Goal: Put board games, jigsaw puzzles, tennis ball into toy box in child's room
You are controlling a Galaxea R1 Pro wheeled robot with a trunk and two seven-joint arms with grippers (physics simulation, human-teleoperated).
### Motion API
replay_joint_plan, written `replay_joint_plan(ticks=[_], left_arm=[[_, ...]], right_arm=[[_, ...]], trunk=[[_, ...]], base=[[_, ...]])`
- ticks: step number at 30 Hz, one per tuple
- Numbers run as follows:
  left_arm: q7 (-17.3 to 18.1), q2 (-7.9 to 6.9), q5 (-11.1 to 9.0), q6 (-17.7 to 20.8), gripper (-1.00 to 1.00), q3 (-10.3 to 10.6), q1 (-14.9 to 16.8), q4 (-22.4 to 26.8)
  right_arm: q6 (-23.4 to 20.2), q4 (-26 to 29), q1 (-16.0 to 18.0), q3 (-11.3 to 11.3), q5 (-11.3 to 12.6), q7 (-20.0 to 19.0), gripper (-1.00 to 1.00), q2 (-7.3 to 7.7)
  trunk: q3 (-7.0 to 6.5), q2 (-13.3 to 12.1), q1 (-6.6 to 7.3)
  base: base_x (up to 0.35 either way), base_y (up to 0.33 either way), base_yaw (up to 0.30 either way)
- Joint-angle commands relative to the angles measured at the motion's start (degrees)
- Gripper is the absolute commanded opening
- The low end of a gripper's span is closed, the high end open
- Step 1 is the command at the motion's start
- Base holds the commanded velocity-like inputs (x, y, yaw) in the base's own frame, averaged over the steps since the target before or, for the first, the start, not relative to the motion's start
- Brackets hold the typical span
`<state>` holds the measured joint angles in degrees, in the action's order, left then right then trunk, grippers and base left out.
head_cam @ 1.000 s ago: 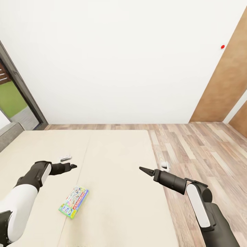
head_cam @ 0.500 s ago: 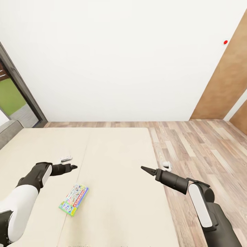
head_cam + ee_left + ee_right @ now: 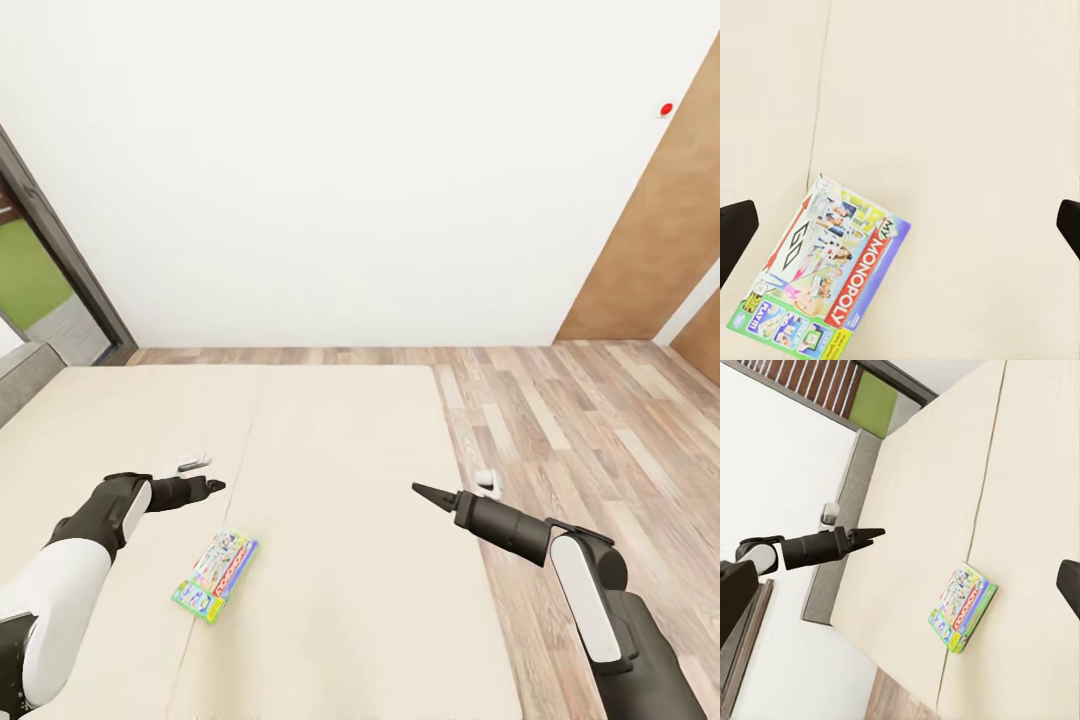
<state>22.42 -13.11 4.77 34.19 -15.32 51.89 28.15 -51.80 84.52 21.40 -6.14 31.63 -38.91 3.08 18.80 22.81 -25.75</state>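
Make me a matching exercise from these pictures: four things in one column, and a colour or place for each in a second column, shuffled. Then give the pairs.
Things:
1. board game
2. bed
3. round wall button
4. left pincer

Descriptions:
A. red, high on the wall beside the brown panel
B. plain beige, under both arms
C. dark, above the mattress, just beyond the printed box
D. busy pastel cover, lying flat on the mattress

Pairs: 1-D, 2-B, 3-A, 4-C
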Motion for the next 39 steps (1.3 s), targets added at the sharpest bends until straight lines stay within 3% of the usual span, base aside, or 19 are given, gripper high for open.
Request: replay_joint_plan(ticks=[1, 4, 12, 18, 23, 31, 39], left_arm=[[0.48, -0.01, 0.50, 0.29, 1.00, -0.41, 0.05, 0.06], [0.50, -0.12, 0.50, 0.28, 1.00, -0.41, 0.05, 0.06], [0.82, -0.47, 0.50, 0.23, 1.00, -0.47, 0.05, 0.06], [2.07, -2.53, 0.45, 0.18, 1.00, -0.49, 0.03, 0.06], [4.32, -3.73, 0.46, 0.10, 1.00, -0.37, 0.05, 0.06], [5.16, -3.76, 0.50, -1.19, 1.00, -0.28, 0.04, -0.95], [4.75, -3.61, 0.50, -3.61, 1.00, 2.33, 0.05, -3.91]], right_arm=[[-0.31, 0.02, 0.05, -0.11, -0.01, -0.68, 1.00, 0.03], [-0.32, 0.02, 0.05, -0.56, 0.00, -1.81, 1.00, 0.06], [-0.25, 0.03, 0.05, -3.44, -0.08, -9.63, 1.00, 0.16], [-0.09, 0.03, 0.05, -4.64, -0.68, -14.35, 1.00, 0.20], [-0.07, 0.03, 0.05, -4.79, -0.80, -14.94, 1.00, 0.19], [-0.02, 0.03, 0.05, -4.84, -0.86, -15.08, 1.00, 0.18], [0.03, 0.03, 0.05, -4.84, -0.87, -15.06, 1.00, 0.17]], trunk=[[0.20, 0.11, -0.03], [0.48, 0.11, -0.03], [1.24, 0.11, -0.03], [1.80, 0.11, -0.03], [2.27, 0.11, -0.03], [3.03, 0.11, -0.03], [3.78, 0.11, -0.03]], base=[[0.000, 0.000, 0.000], [0.000, 0.000, 0.000], [0.000, 0.000, 0.000], [0.000, 0.000, 0.000], [0.000, 0.000, 0.000], [0.000, 0.000, 0.000], [0.000, 0.000, 0.000]])
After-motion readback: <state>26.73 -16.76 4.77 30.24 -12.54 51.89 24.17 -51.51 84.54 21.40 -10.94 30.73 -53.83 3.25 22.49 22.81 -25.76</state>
